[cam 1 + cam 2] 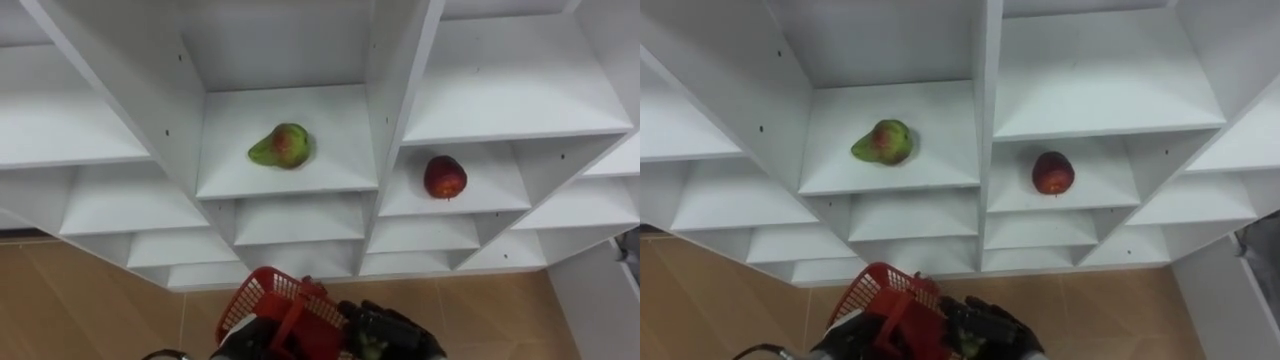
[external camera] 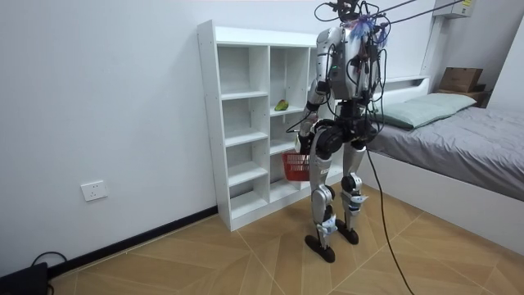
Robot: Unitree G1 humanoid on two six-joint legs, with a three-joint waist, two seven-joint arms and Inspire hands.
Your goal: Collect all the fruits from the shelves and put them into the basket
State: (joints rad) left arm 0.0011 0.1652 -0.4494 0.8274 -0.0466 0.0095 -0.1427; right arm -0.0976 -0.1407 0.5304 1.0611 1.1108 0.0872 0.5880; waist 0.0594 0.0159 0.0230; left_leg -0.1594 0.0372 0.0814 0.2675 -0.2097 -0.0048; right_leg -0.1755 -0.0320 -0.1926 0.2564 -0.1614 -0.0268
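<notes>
A green pear with a red blush (image 1: pixel 280 146) lies on a middle-column shelf of the white closet (image 1: pixel 290 180). A red apple (image 1: pixel 445 177) sits on the shelf one column to the right, a little lower than the pear. Low in the eye views hangs a red mesh basket (image 1: pixel 272 298), and my left hand (image 1: pixel 243 343) is curled on its red handle (image 1: pixel 292 325). My dark right hand (image 1: pixel 392 334) is next to the basket's right rim, with a bit of green showing beneath it. In the room view I stand upright facing the closet (image 2: pixel 246 123), the basket (image 2: pixel 295 167) at hip height.
Other closet compartments hold nothing. Wooden floor (image 1: pixel 90 300) lies below the closet. A white panel (image 1: pixel 600 300) stands at the lower right. In the room view a bed (image 2: pixel 458 147) is behind me, on that view's right.
</notes>
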